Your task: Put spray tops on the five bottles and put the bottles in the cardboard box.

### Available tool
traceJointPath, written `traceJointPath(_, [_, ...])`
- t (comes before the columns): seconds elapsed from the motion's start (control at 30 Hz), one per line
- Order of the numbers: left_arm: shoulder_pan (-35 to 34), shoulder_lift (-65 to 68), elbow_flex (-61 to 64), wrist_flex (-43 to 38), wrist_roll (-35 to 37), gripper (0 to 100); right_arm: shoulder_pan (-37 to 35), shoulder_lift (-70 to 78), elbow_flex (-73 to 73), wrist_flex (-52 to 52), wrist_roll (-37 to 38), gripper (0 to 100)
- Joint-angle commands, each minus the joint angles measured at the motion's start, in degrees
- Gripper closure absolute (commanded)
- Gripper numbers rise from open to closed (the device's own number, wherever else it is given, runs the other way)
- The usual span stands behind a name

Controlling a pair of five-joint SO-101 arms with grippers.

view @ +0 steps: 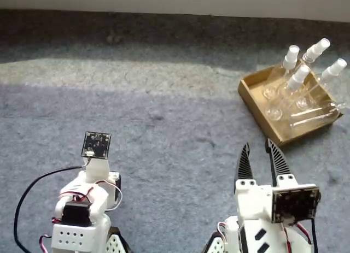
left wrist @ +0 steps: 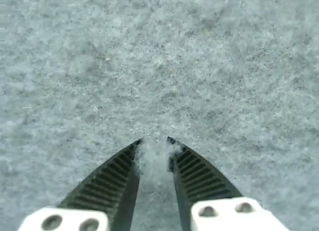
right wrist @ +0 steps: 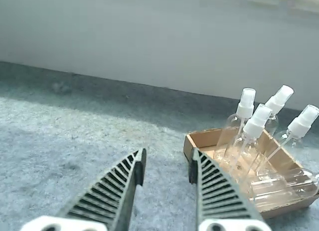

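The right gripper [view: 257, 145] sits lower right, jaws parted and empty, and the left gripper [left wrist: 154, 140] is nearly shut and empty over bare carpet [left wrist: 159, 51]. Capped bottles [view: 298, 78] lean together inside the cardboard box [view: 258, 113] at upper right, so the job looks finished.

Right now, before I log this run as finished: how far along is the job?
Four bottles with tops stand in the box; a fifth bottle lies in it beside them, its top too unclear to judge. Nothing is in hand: the left gripper is nearly shut and the right gripper open, both empty. Left, at most: checking that fifth top.
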Motion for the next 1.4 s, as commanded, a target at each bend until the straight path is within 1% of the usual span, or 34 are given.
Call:
traceJointPath(0.0, [-1.98,-0.22,1.10,0.18,-0.53,96,-0.48,-0.31,1.27,-0.04,0.53,88.2])
traceJointPath(0.3, [-1.98,-0.22,1.10,0.18,-0.53,96,-0.48,-1.01,9.80,-2.42,0.53,87.8])
traceJointPath(0.5, [-1.98,-0.22,1.10,0.18,-0.53,96,-0.40,-1.01,17.45,-7.25,0.18,87.3])
traceJointPath(0.57, [-1.98,-0.22,1.10,0.18,-0.53,96,-0.40,-1.01,20.53,-8.75,0.18,83.7])
traceJointPath(0.73, [-1.98,-0.22,1.10,0.18,-0.53,96,-0.40,-1.01,27.12,-10.15,0.26,69.2])
traceJointPath(0.83, [-1.98,-0.22,1.10,0.18,-0.53,96,-0.40,-1.01,32.22,-11.82,0.18,64.5])
traceJointPath(1.0, [-1.98,-0.22,1.10,0.18,-0.53,96,-0.40,-1.01,40.66,-16.40,0.18,64.5])
traceJointPath(1.37, [-1.98,-0.22,1.10,0.18,-0.53,96,-0.40,-1.01,48.84,-16.92,0.18,64.5])
